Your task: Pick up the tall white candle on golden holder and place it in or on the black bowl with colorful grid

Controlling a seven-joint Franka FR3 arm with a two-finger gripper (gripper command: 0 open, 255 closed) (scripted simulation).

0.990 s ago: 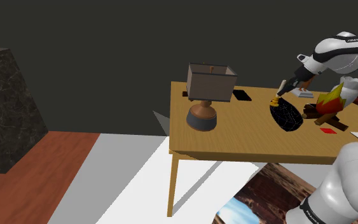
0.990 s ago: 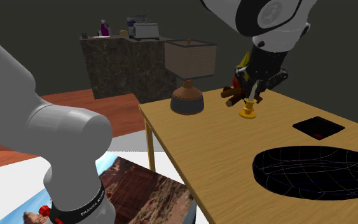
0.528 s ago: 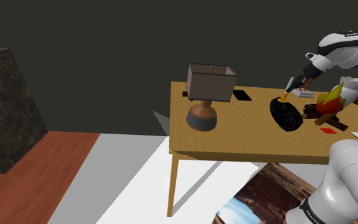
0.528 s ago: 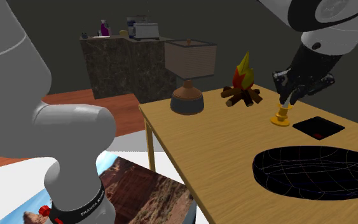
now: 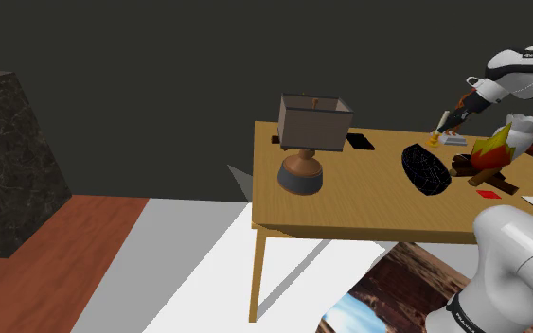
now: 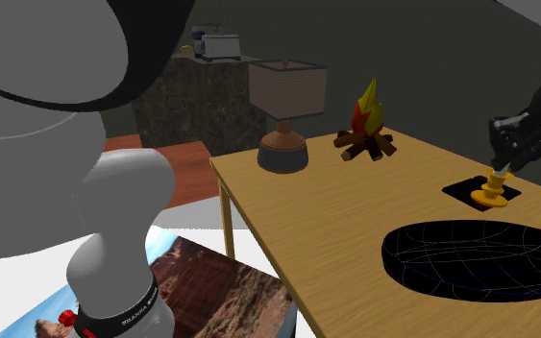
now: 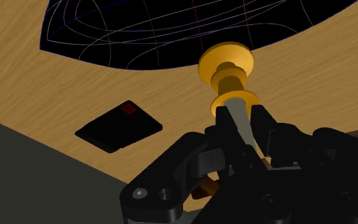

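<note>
Gripping the candle (image 7: 229,75) by its pale stem in the closed pincer (image 7: 240,119), the golden holder sticking out just past the fingertips. Holding it seemingly lifted off the desk (image 7: 37,83), a flat black tile (image 7: 119,126) lying off to one side. Pickup looking done, placing not yet. Bowl (image 7: 139,32) lying just beyond the holder, likely needing a short carry and lowering.

Arm (image 5: 518,74) stretched far out from stand, forearm sloping down to wrist. Gripper (image 7: 240,116) tilted, pointing downward. Fingers (image 7: 224,124) drawn close, clasping candle (image 7: 229,75) stem between them, one each side.
</note>
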